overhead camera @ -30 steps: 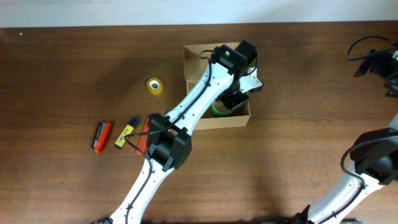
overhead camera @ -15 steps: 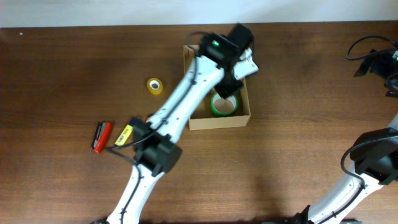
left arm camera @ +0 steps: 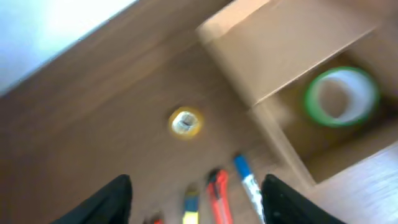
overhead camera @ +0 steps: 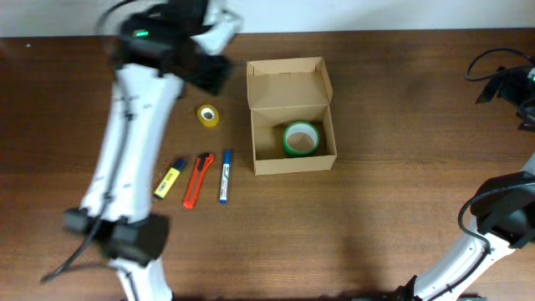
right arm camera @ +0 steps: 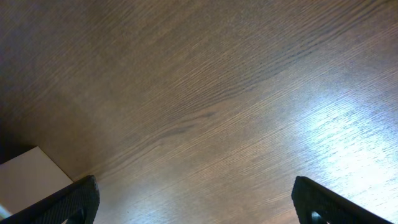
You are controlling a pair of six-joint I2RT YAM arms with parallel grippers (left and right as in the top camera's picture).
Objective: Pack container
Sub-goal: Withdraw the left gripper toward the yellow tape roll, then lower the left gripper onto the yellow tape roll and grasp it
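The container (overhead camera: 288, 117), a brown cardboard box, stands open with its flap lid tipped back. A green tape roll (overhead camera: 301, 138) lies flat inside it. The left wrist view is blurred but shows the container (left arm camera: 280, 37) and the green roll (left arm camera: 341, 96) at the upper right. My left gripper (overhead camera: 207, 73) is up at the table's far left, clear of the container, near a yellow tape roll (overhead camera: 208, 115). That left gripper (left arm camera: 199, 208) is open with nothing between its fingers. My right gripper (overhead camera: 508, 84) is at the far right; in its wrist view the right gripper (right arm camera: 199, 205) is open over bare wood.
Left of the container lie a yellow-and-blue marker (overhead camera: 170, 179), an orange-red cutter-like tool (overhead camera: 196, 178) and a blue marker (overhead camera: 225, 176). The left wrist view shows the yellow roll (left arm camera: 185, 122) and blue marker (left arm camera: 249, 183). Black cables sit at the far right edge (overhead camera: 493, 63).
My left arm has swung out of the container to the far left. Its jaws have opened and the green tape roll stays in the container. The right arm has not moved.
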